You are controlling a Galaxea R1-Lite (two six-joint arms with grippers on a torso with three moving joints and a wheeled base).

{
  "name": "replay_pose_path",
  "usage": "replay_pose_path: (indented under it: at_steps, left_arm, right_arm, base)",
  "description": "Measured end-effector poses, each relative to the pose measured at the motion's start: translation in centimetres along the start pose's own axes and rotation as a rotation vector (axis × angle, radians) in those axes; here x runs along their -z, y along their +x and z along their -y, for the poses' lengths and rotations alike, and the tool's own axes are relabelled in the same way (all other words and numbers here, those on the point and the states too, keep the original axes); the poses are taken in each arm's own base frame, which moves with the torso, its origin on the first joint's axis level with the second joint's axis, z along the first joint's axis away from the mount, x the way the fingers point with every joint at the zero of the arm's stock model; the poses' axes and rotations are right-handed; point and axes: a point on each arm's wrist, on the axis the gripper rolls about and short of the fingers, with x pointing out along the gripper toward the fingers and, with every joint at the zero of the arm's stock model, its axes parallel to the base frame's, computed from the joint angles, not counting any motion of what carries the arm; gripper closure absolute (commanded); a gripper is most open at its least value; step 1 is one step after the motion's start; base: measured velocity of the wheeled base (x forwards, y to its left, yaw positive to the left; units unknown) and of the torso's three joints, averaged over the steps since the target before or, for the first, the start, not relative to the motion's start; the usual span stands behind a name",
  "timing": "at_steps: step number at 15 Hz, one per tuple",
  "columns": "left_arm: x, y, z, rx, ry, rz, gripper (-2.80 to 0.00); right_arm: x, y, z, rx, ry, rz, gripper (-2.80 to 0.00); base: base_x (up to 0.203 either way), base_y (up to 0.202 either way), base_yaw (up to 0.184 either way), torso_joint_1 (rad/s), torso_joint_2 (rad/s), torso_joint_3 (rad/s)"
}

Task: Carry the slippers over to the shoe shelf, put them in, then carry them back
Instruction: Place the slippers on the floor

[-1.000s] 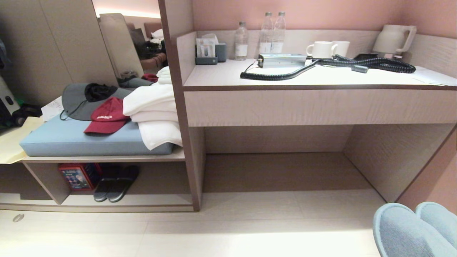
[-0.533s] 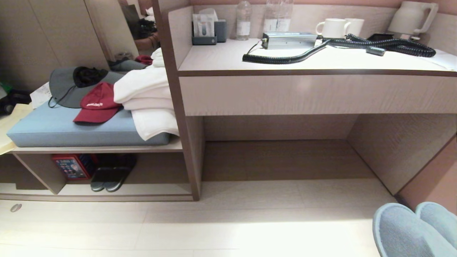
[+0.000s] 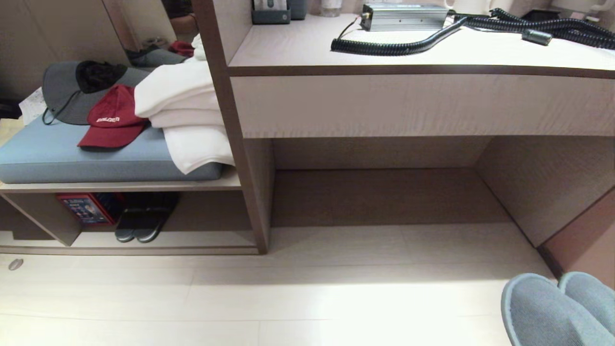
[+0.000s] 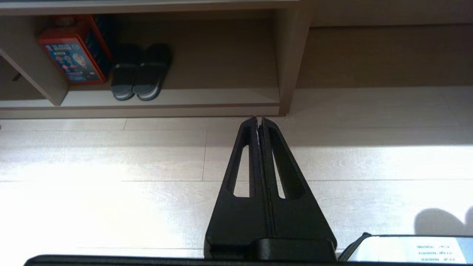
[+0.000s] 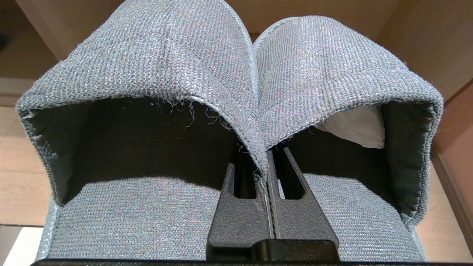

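The slippers point(image 3: 552, 312), soft grey-blue, show at the lower right corner of the head view, lifted off the floor. In the right wrist view the slippers point(image 5: 166, 59) fill the picture side by side. My right gripper point(image 5: 263, 159) is shut on the inner edges of their two bands, pinched together. My left gripper point(image 4: 257, 120) is shut and empty above the pale floor, pointing toward the shoe shelf point(image 4: 221, 96). The shoe shelf point(image 3: 202, 239) is the low open compartment at the left, under the cushioned bench.
A dark pair of slides point(image 3: 139, 226) and a red box point(image 3: 84, 207) sit in the shelf's left part. Above it, a blue cushion point(image 3: 57, 161) carries a red cap point(image 3: 113, 117) and white towels point(image 3: 185, 103). The taller desk recess point(image 3: 384, 192) lies ahead, with a coiled black cable point(image 3: 399, 47) on the desk.
The head view has tipped downward, so the furniture has slid up in the picture. The slippers keep their place in the lower right corner, still gripped.
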Motion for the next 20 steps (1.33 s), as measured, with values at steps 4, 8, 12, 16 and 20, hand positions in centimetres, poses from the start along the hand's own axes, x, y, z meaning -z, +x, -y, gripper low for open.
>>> replay_pose_path:
  at_steps: [4,8,12,16,20]
  left_arm:
    - [0.00,0.00,0.00,0.000,0.001,0.000,0.00]
    - [0.00,0.00,0.00,0.001,0.000,0.000,0.00]
    - [0.00,0.00,0.00,0.000,0.000,0.000,0.00]
    - [0.00,0.00,0.00,0.001,0.000,0.000,0.00]
    - [0.00,0.00,0.00,0.000,0.000,0.000,0.00]
  right_arm:
    - [0.00,0.00,0.00,0.000,0.000,0.000,0.00]
    - [0.00,0.00,0.00,0.000,0.000,0.000,0.00]
    - [0.00,0.00,0.00,0.000,0.000,0.000,0.00]
    - [0.00,0.00,0.00,0.000,0.000,0.000,0.00]
    - [0.00,0.00,0.00,0.000,0.000,0.000,0.00]
  base:
    - [0.000,0.000,0.000,0.005,0.00,-0.199]
    - [0.000,0.000,0.000,0.005,0.00,-0.196]
    - [0.000,0.000,0.000,0.004,0.00,-0.195]
    - [0.000,0.000,0.000,0.003,0.00,-0.192]
    - [0.000,0.000,0.000,0.003,0.00,-0.199]
